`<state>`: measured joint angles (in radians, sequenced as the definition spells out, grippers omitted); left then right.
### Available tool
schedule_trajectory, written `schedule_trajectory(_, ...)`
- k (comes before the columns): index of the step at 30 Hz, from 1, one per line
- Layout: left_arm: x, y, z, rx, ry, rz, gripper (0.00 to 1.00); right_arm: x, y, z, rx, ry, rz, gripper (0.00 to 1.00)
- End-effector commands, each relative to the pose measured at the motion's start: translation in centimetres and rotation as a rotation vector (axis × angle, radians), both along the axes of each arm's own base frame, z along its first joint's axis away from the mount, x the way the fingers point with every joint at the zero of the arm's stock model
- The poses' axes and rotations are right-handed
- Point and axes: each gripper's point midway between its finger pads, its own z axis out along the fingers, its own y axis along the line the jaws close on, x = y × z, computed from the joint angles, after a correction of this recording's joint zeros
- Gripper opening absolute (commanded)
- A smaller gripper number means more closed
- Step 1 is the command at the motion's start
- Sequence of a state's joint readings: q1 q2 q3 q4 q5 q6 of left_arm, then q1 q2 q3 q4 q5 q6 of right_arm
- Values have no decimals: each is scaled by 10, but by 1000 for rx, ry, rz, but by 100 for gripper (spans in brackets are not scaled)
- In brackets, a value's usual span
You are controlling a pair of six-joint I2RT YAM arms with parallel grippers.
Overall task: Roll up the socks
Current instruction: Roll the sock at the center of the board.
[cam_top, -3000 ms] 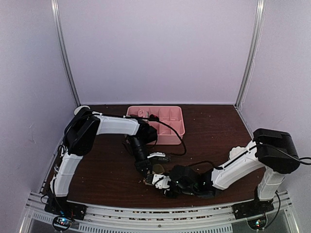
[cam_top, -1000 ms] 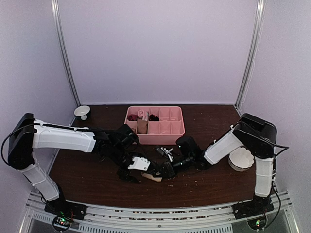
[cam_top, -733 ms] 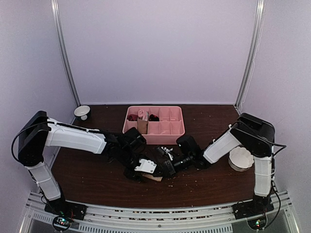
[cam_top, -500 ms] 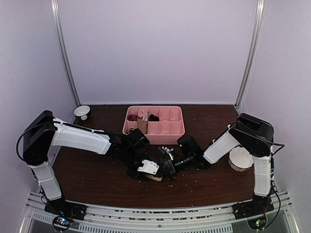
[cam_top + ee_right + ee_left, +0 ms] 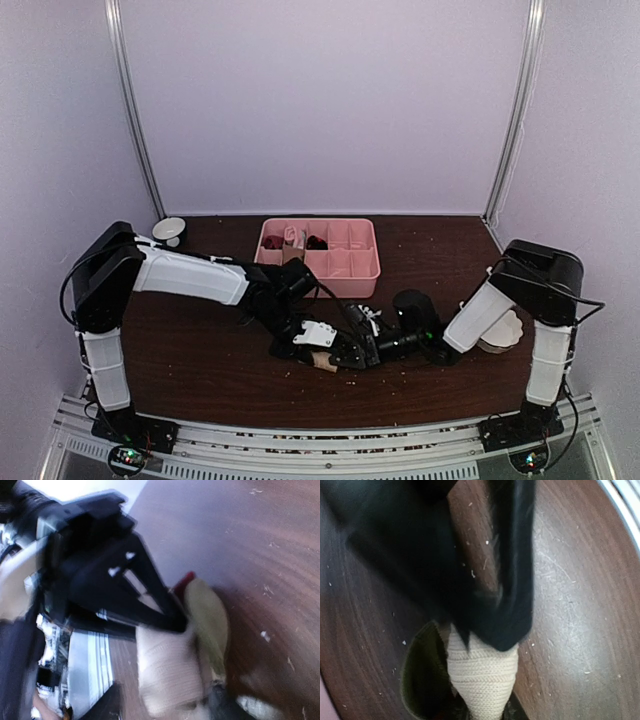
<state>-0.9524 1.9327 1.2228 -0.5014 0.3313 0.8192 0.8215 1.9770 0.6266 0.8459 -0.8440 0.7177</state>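
Now, at 6 o'clock from the pink tray (image 5: 340, 288), the beige sock (image 5: 482, 675) lies bundled on the desk (image 5: 200, 360), left claw (image 5: 487, 639) narrowed onto one end, likely to stop the roll springing loose; right claw (image 5: 364, 349) crowds in from 3 o'clock, its gap open, though whether it's widening is unreadable.

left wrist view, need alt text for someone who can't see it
The left end effector's black fingers at the bottom edge pinch one end of a beige ribbed sock with an olive section, over a dark wooden table dotted with pale specks.
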Motion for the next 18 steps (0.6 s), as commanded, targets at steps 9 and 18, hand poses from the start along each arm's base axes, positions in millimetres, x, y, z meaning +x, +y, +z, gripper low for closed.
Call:
schedule_trajectory(9, -30, 33, 8, 101, 568, 167, 12, 39, -126, 1, -512, -498, -537, 100)
schedule_trajectory(18, -21, 41, -12, 168, 523, 200, 9, 37, -115, 40, -318, -550, -571, 100)
